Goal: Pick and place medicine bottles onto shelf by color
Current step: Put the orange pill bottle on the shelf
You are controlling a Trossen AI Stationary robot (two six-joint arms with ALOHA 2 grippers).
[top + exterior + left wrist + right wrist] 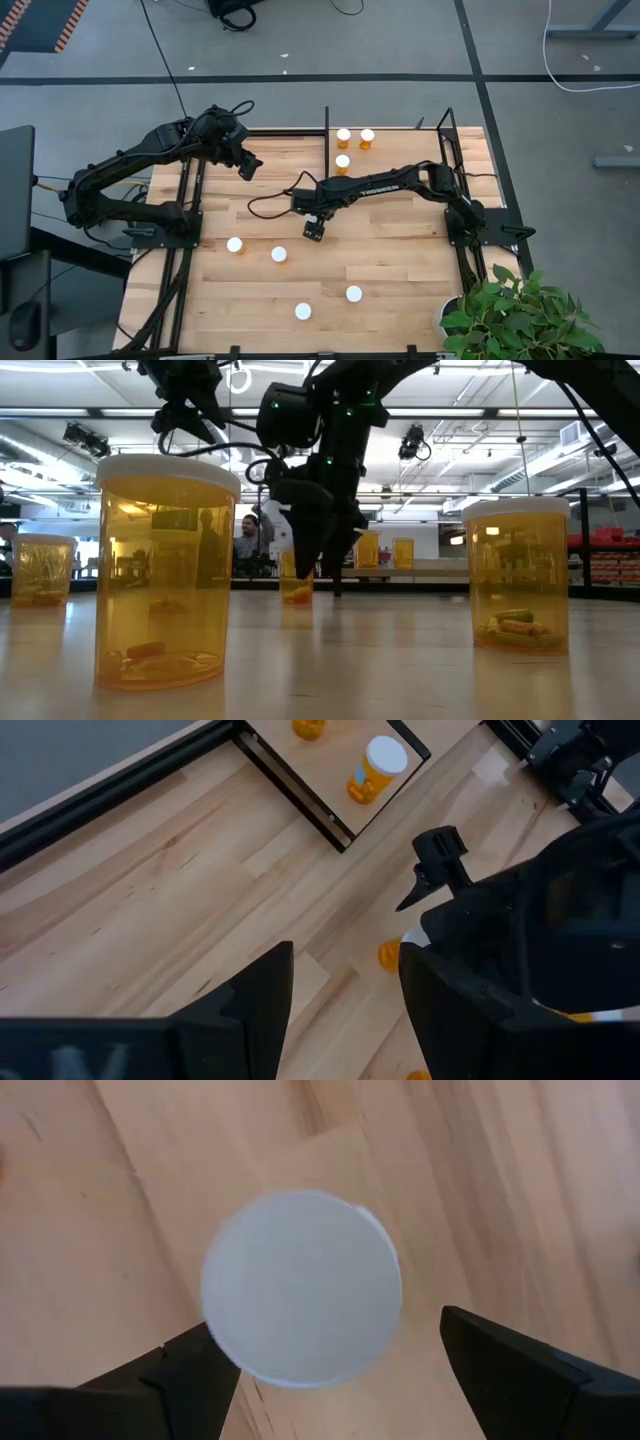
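One medicine bottle (301,1287) sits directly beneath the right gripper (335,1355), its round white cap filling most of the space between the two dark fingers, which stand spread wide on either side and hold nothing. That straddle looks like the set-up for a straight drop and squeeze, though the cap sits off-centre, closer to the left finger. In the overhead view the right gripper (314,229) covers this bottle.

Four more bottles (279,255) stand loose on the planked tabletop (400,260) on the near side of that gripper, well apart from each other, probably waiting their turn. Beyond it, three bottles (343,161) stand on the shelf (400,150), a smooth pale panel with thin black bars at its edge. Every bottle is a squat translucent orange cylinder with a flat matte lid; the low view shows small pills inside (160,660).

Off to the far left, the left gripper (246,165) hangs above the table, jaws partly apart, empty.
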